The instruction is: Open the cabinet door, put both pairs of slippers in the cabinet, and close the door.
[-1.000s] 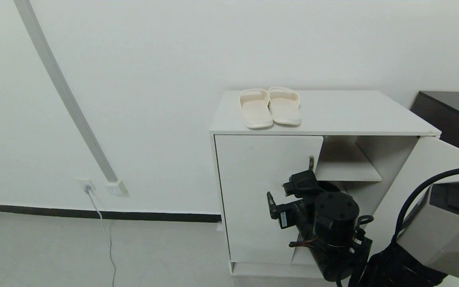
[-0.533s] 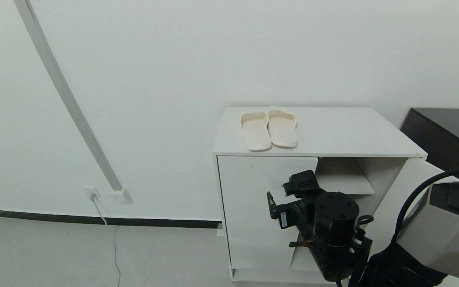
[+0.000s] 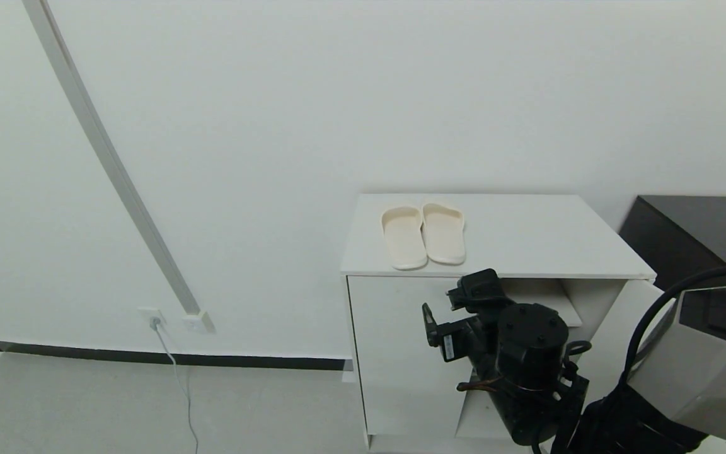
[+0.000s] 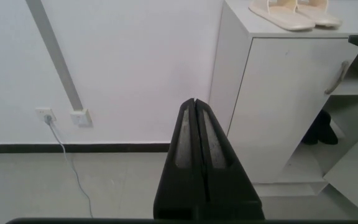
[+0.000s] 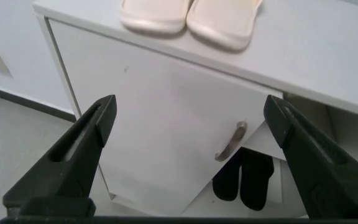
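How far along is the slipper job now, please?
Done: the right door stands open, and the black pair sits inside. In hand: nothing; the right gripper is open. Remaining: the cream pair on the cabinet top must go in, then the door closes.

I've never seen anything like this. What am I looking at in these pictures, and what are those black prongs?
It is a two-armed robot. The wide picture comes from a camera on its head; the other two come from cameras on its wrists. The prongs are its grippers: the left gripper is shut on nothing, and the right gripper is open and empty. Before it stands a white cabinet with one door open. A pair of cream slippers lies on top; a pair of dark slippers sits inside.
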`<state>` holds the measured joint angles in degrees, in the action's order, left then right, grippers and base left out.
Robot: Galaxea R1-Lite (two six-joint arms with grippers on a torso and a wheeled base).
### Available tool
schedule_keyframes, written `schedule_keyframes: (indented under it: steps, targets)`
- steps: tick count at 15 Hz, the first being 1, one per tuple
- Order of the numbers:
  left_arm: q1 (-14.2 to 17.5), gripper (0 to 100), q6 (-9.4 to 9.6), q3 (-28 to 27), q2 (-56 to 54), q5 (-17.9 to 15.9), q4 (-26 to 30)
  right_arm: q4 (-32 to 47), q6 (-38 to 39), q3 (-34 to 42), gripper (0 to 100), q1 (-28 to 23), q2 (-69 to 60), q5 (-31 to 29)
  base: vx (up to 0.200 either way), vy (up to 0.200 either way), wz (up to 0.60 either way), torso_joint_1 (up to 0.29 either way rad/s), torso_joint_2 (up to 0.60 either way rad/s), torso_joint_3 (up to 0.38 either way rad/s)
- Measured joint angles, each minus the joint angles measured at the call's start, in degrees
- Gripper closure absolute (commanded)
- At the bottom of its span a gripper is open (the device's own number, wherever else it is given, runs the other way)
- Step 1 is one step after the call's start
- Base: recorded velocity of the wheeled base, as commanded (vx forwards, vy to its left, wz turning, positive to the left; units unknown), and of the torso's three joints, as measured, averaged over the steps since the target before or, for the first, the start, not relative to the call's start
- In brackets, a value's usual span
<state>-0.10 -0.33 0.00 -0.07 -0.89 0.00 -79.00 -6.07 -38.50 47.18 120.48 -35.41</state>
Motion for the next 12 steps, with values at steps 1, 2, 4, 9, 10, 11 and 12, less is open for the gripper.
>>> schedule_keyframes:
  steps: [1, 2, 4, 9, 10, 11, 12]
  targets:
    - [0.0, 100, 0.00, 0.0, 0.0, 0.0, 0.0, 0.0, 0.0, 0.0, 0, 0.0, 0.0, 0.0, 0.000, 0.000, 0.00, 0.178, -0.39, -0.207]
    - [0.0, 100, -0.02, 0.0, 0.0, 0.0, 0.0, 0.0, 0.0, 0.0, 0, 0.0, 0.0, 0.0, 0.000, 0.000, 0.00, 0.178, -0.37, -0.193]
    - [0.0, 100, -0.02, 0.0, 0.0, 0.0, 0.0, 0.0, 0.0, 0.0, 0, 0.0, 0.0, 0.0, 0.000, 0.000, 0.00, 0.168, -0.36, -0.198]
    - [0.0, 100, -0.10, 0.0, 0.0, 0.0, 0.0, -1.5, 0.0, 0.0, 0, 0.0, 0.0, 0.6, 0.000, 0.000, 0.00, 0.146, -0.31, -0.165]
    - [0.0, 100, -0.10, 0.0, 0.0, 0.0, 0.0, -1.8, 0.0, 0.0, 0, 0.0, 0.0, 1.3, 0.000, 0.000, 0.00, 0.027, -0.06, -0.027]
    - [0.0, 100, -0.05, 0.0, 0.0, 0.0, 0.0, -2.1, -0.1, 0.1, 0, -0.2, 0.0, 1.5, 0.000, 0.000, 0.00, 0.000, 0.00, 0.000]
    - [0.0, 100, -0.02, 0.0, 0.0, 0.0, 0.0, -2.2, -0.5, 0.1, 0, -0.3, 0.0, 1.5, 0.000, 0.000, 0.00, 0.000, 0.00, 0.000]
